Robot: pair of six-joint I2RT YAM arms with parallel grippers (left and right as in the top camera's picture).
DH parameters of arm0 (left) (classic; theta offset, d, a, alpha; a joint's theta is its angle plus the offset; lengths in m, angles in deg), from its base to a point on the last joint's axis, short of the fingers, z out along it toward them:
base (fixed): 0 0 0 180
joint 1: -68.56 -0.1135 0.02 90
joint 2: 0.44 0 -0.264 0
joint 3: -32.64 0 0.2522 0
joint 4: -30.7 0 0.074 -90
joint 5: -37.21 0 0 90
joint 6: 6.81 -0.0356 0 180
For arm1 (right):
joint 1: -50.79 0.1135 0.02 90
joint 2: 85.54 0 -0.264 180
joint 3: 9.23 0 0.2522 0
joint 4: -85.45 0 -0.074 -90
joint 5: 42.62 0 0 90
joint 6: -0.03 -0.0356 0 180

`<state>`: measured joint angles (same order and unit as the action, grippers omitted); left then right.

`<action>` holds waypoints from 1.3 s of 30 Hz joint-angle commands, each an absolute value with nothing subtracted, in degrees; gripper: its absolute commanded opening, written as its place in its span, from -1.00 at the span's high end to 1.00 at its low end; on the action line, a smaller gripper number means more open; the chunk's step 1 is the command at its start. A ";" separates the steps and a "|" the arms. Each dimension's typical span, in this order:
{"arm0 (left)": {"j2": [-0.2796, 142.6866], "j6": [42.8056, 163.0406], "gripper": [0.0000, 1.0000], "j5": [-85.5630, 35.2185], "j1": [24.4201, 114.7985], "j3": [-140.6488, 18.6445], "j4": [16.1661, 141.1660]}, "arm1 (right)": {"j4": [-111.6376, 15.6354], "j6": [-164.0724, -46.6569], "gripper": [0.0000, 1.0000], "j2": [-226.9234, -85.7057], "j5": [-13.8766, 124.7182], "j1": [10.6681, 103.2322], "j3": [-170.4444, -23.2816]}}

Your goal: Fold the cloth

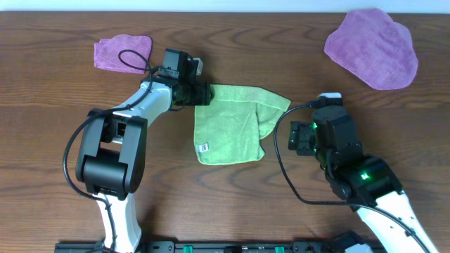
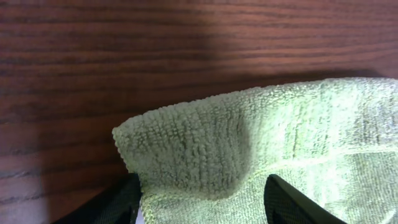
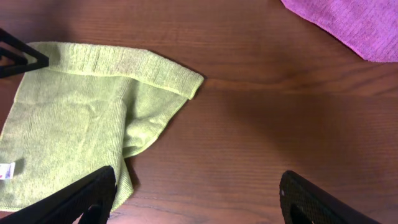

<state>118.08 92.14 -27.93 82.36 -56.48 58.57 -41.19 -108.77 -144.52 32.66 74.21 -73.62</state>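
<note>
Overhead view: on the wooden table (image 1: 56, 140), a large purple cloth (image 1: 373, 48) lies far right; the cloth (image 1: 228, 130), partly folded, sits centre. Left gripper (image 1: 204, 93) straddles its far-left corner, jaws apart; right gripper (image 1: 301, 138) hovers spread beside it.

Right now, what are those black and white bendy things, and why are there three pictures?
They are two robot arms at a wooden table. One picture looks down from above; the other two come from little cameras on each arm's wrist, so you see the dark finger tips at the bottom.

On the table lie a green cloth with a white tag, a small purple cloth and a big purple cloth.

The left end effector is at the green cloth's far left corner, a finger on each side of it; I can't tell if it pinches. The right end effector is open over bare wood, holding nothing.
</note>
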 commanded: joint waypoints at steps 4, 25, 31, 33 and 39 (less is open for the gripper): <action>118.53 91.39 -0.30 -27.31 81.95 -57.13 60.08 | -41.19 -107.86 -0.70 -144.54 32.83 73.68 -74.97; 118.49 94.13 0.58 -23.80 81.69 -61.02 62.13 | -41.19 -107.46 -0.64 -144.54 33.31 73.68 -74.97; 118.49 94.15 0.88 -23.77 81.20 -64.04 63.42 | -41.19 -107.46 -0.62 -144.54 33.92 73.68 -74.97; 118.49 94.13 0.88 -23.80 81.23 -64.13 64.30 | -41.19 -107.46 -0.63 -144.54 33.92 73.68 -74.97; 118.49 95.59 0.88 -23.90 80.70 -64.32 63.07 | -41.17 -107.44 -0.62 -144.54 33.95 73.68 -74.97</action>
<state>118.08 94.13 -24.45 81.42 -63.12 63.57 -41.17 -108.32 -144.52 33.73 74.21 -73.62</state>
